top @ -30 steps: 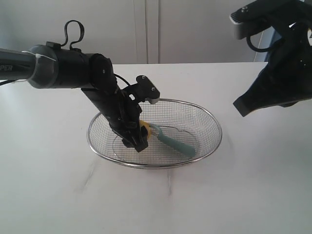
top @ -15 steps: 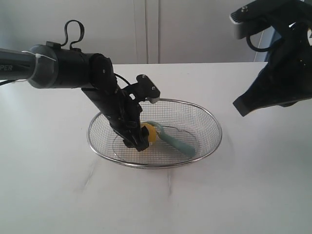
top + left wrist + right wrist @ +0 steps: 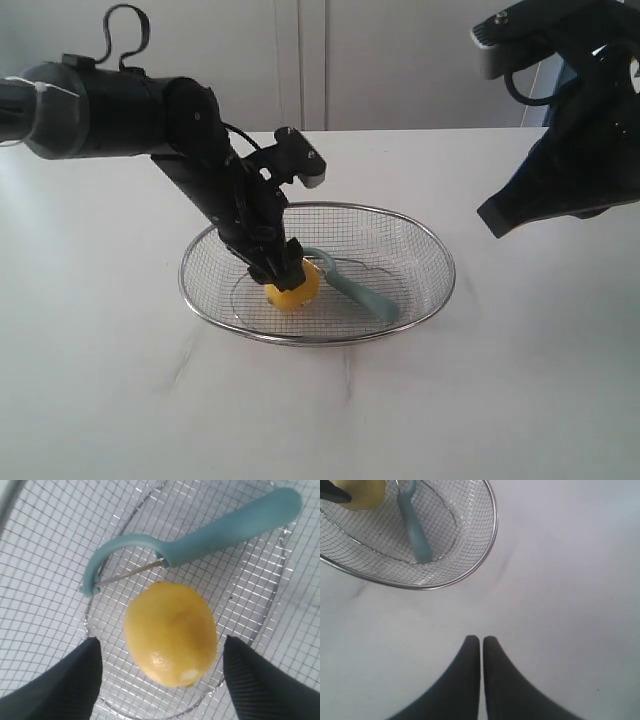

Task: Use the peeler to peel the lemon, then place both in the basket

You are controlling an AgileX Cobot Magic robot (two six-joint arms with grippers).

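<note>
The yellow lemon (image 3: 293,291) (image 3: 171,633) rests on the mesh floor of the silver wire basket (image 3: 437,262) (image 3: 487,540). Beside it in the basket lies the teal peeler (image 3: 362,293) (image 3: 220,532) (image 3: 415,527), its loop head and blade next to the lemon. My left gripper (image 3: 277,266) (image 3: 160,650) hangs just above the lemon, open, with a clear gap between each finger and the fruit. My right gripper (image 3: 492,216) (image 3: 481,640) is shut on nothing, held high over the bare table to the right of the basket.
The basket stands in the middle of a white table (image 3: 520,380). White cabinet doors (image 3: 400,60) close off the back. The left arm (image 3: 120,110) reaches in from the left, over the basket's rim.
The left gripper has let go of the lemon and risen a little. The lemon now lies less covered on the basket floor. The right arm has not moved.
</note>
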